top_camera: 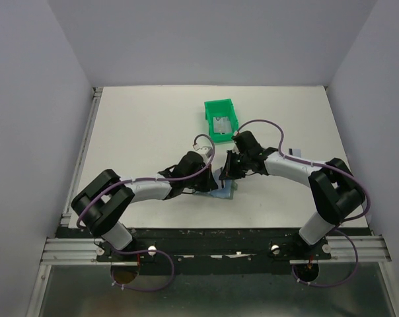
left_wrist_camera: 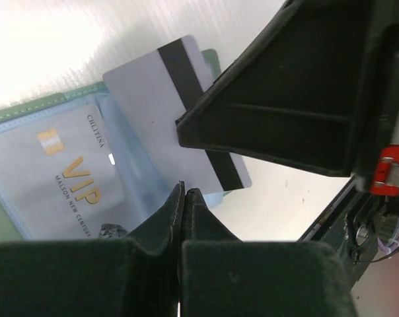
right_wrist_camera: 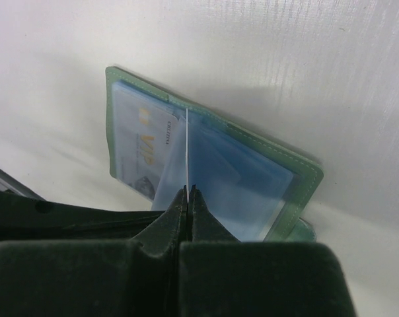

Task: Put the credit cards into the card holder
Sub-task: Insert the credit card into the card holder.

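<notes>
- The holder (right_wrist_camera: pixel 298 178) is showing a grey-green cover with paler stitching along the edge, and its pockets are looking pale blue and half clear.
- The card (left_wrist_camera: pixel 150 105) is showing a silvery-grey face, with one black stripe running beside a long edge.
- The VIP card (left_wrist_camera: pixel 67 178) is showing a pale grey face with gold letters and a small gold patch.
- The bin (top_camera: pixel 219 102) is shining bright green.
- The table (top_camera: pixel 140 132) is looking white.
- The left gripper (left_wrist_camera: pixel 185 191) and the right gripper (right_wrist_camera: pixel 187 191) are looking matt black.
- The left arm (top_camera: pixel 150 188) and the right arm (top_camera: pixel 289 168) are showing silvery-white links between black joints.
- The cables (top_camera: pixel 260 121) are looking purple.
- A tag (left_wrist_camera: pixel 394 165) is showing red.
</notes>
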`<state>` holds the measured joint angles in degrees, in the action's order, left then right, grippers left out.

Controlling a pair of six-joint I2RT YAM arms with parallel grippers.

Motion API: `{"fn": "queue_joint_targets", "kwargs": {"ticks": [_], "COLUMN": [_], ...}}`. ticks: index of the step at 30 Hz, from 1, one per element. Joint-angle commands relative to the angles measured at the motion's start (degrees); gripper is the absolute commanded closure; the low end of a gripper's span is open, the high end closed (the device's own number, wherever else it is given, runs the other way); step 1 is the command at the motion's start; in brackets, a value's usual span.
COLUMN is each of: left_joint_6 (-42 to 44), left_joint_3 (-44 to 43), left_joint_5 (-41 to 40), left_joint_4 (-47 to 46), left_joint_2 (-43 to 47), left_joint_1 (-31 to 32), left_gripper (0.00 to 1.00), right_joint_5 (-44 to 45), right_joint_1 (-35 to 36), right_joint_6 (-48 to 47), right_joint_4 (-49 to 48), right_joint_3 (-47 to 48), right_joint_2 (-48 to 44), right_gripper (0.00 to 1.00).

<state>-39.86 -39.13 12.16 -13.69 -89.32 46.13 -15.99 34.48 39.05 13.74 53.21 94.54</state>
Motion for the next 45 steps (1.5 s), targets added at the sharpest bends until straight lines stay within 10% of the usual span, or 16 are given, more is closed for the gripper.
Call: {"fn": "queue_joint_targets", "kwargs": {"ticks": [1, 45], "left_joint_6": [1.1, 0.0], "left_joint_3": [0.1, 2.8], "left_joint_5": [1.7, -1.9], "left_joint_4": [-1.0, 0.2], "left_joint_2": [-2.4, -3.3], "left_joint_1": [0.0, -0.1], "left_gripper": [1.00, 1.00], "right_joint_5": [-0.7, 9.3], "right_joint_1": [-0.1, -0.5], "right_joint_6": [0.1, 5.3], "right_joint_4": [-0.5, 4.3], "right_joint_3": [0.8, -4.1], "right_joint_2": [1.2, -3.6], "right_gripper": [1.00, 1.00]}}
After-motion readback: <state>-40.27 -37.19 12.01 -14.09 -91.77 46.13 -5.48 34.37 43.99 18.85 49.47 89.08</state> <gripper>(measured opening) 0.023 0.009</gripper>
